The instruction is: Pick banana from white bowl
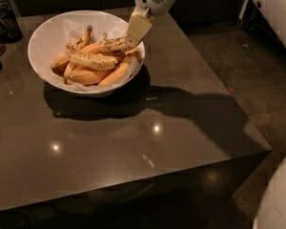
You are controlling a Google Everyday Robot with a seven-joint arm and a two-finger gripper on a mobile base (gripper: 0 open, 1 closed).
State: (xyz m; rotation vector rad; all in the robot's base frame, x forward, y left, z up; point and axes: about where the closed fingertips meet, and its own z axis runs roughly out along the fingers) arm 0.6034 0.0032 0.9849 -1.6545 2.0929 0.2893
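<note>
The white bowl [47, 37] stands at the back left of the dark table and holds several bananas. My gripper [132, 42] reaches down from above to the bowl's right rim and is shut on the right end of a slim, speckled banana [112, 45]. That banana lies across the top of the pile, its held end raised a little. A more freckled banana [91, 60] lies just in front of it, and smooth orange-yellow bananas [88, 75] sit below. Only one cream-coloured finger [138, 26] shows.
Dark objects, among them a wire basket [7, 20], stand at the table's far left edge. The table [133, 142] ends at the right and front, with speckled floor [257, 80] beyond. My white body [279, 199] shows at the bottom right.
</note>
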